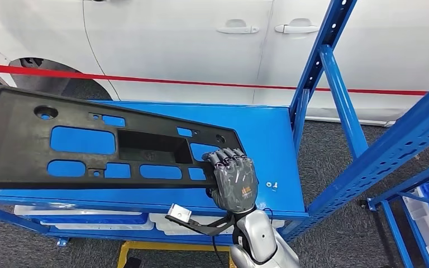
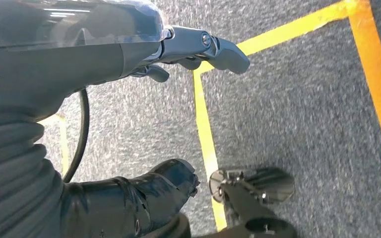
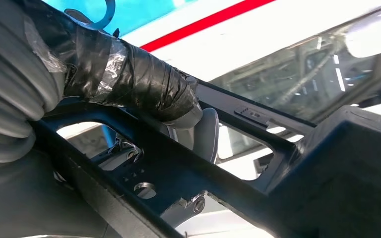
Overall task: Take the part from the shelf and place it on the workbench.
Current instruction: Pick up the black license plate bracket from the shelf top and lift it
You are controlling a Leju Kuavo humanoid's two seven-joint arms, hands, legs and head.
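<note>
Panel [image 1: 89, 139], large, flat and black with cut-out holes, is held up above the blue shelf [image 1: 268, 139], one end tilted up. Right hand [image 1: 233, 178] grips its near corner, fingers [image 1: 226, 158] curled over the edge. Left hand [image 2: 178, 49] hangs above the floor, holding nothing, fingers apart. Carrying step; next, move it toward the table.

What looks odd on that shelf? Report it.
The black panel is held tilted, its far end raised, above the blue shelf while the right hand grips its near corner. Two small loose fasteners lie beside the hand.
</note>
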